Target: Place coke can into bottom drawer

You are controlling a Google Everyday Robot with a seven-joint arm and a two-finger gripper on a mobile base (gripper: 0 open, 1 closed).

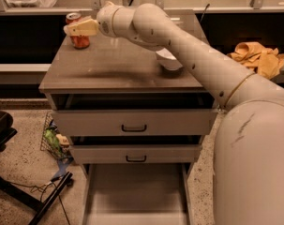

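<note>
The coke can [80,42], red with a silver top, stands upright at the back left corner of the grey cabinet's top [108,74]. My gripper [78,28] reaches in from the right and sits right at the can's upper half, partly covering it. The bottom drawer [134,191] is pulled out at the foot of the cabinet, with its plain grey floor showing and nothing in it. The two upper drawers, with black handles, stand slightly ajar.
A white bowl [168,62] sits on the cabinet top at the right, partly hidden by my arm. A yellow cloth [258,57] lies on the ledge at the right. A wire basket [55,142] and black chair legs [43,203] stand on the floor to the left.
</note>
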